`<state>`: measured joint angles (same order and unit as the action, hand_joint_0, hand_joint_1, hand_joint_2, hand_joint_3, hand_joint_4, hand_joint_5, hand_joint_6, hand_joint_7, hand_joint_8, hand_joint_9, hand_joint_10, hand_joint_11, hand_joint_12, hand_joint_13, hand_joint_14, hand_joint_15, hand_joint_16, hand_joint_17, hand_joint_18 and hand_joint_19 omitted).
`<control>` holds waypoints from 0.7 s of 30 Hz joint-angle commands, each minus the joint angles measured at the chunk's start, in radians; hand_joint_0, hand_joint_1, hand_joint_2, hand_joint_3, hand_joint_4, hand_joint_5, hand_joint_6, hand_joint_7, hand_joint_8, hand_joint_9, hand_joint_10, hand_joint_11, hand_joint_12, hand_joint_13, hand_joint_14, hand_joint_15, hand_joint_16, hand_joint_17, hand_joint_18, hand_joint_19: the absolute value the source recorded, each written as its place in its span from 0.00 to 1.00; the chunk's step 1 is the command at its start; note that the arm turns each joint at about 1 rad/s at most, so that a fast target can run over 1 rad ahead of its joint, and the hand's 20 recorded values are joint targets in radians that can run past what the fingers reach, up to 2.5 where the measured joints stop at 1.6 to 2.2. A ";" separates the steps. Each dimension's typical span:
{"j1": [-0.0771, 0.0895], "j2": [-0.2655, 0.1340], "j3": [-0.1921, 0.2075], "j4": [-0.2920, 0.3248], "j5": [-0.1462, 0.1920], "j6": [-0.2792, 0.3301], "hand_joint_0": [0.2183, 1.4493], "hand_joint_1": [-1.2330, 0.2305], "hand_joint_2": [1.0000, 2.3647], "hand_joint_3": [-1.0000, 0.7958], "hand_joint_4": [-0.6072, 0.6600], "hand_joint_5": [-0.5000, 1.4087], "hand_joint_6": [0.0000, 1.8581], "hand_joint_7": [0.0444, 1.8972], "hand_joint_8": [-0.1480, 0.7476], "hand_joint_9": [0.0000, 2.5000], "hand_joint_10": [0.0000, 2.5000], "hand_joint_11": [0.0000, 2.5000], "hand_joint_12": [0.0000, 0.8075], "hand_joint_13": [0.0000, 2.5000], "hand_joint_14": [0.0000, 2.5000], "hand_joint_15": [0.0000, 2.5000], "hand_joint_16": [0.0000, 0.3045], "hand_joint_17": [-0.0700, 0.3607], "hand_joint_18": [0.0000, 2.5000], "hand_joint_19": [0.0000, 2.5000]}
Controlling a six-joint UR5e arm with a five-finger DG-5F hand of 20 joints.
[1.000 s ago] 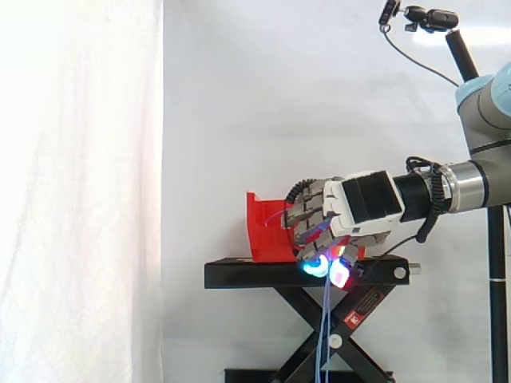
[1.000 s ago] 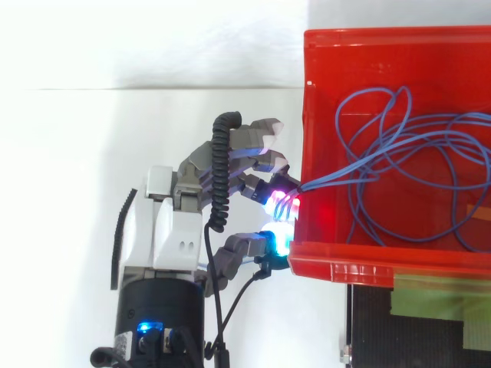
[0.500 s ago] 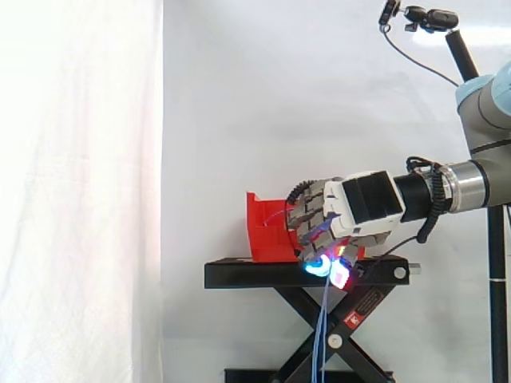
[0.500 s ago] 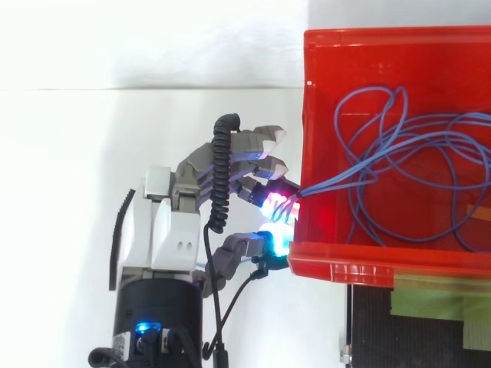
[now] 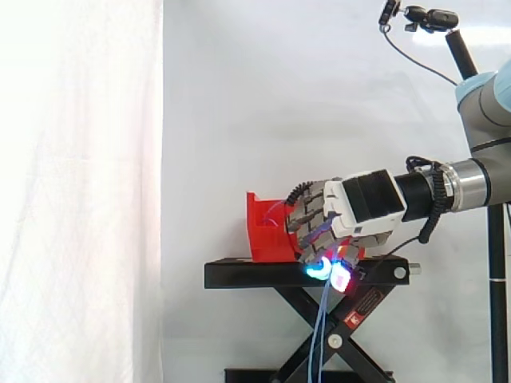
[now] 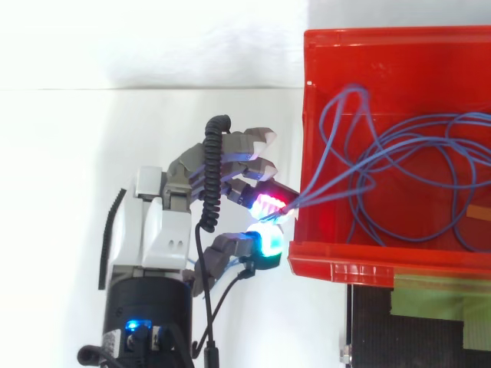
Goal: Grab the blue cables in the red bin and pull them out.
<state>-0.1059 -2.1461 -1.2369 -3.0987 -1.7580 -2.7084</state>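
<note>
Bright, even light washes the white curtain (image 5: 80,191) nearly blank (most at its left); glowing fingertips (image 6: 268,244) tint the red bin (image 6: 322,230) wall.

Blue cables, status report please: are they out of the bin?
Robot hand shut on blue cables. Cables mostly inside red bin, strands over its wall. No obstruction seen.

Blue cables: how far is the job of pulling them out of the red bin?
Done so far: the hand is shut on a bundle of the blue cables just outside the wall of the red bin. In hand: those strands run straight across the wall. Left: most loops lie inside the bin.
</note>
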 commanded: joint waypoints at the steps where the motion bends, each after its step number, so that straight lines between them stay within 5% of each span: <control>1: 0.009 0.000 0.020 -0.018 0.000 0.123 0.52 0.26 0.00 0.00 0.41 0.73 0.39 0.40 0.39 0.41 0.01 0.29 0.39 0.34 0.01 0.18 0.15 0.40 0.32 0.27; 3: 0.012 0.000 0.033 -0.035 -0.001 0.175 0.52 0.26 0.00 0.00 0.40 0.73 0.39 0.39 0.40 0.41 0.01 0.29 0.39 0.34 0.01 0.18 0.15 0.40 0.32 0.27; 5: 0.023 0.000 0.057 -0.078 -0.009 0.305 0.52 0.26 0.00 0.00 0.40 0.73 0.39 0.39 0.39 0.41 0.01 0.29 0.39 0.34 0.01 0.18 0.15 0.40 0.32 0.27; 14: 0.049 0.000 0.091 -0.127 -0.035 0.695 0.52 0.26 0.00 0.00 0.40 0.73 0.39 0.40 0.40 0.41 0.01 0.29 0.38 0.34 0.01 0.18 0.15 0.39 0.32 0.27; 21: 0.064 0.000 0.091 -0.150 -0.040 0.876 0.52 0.26 0.00 0.00 0.40 0.73 0.39 0.39 0.40 0.41 0.01 0.29 0.39 0.34 0.01 0.18 0.15 0.40 0.32 0.27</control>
<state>-0.0477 -2.1460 -1.1463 -3.2303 -1.7967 -2.1985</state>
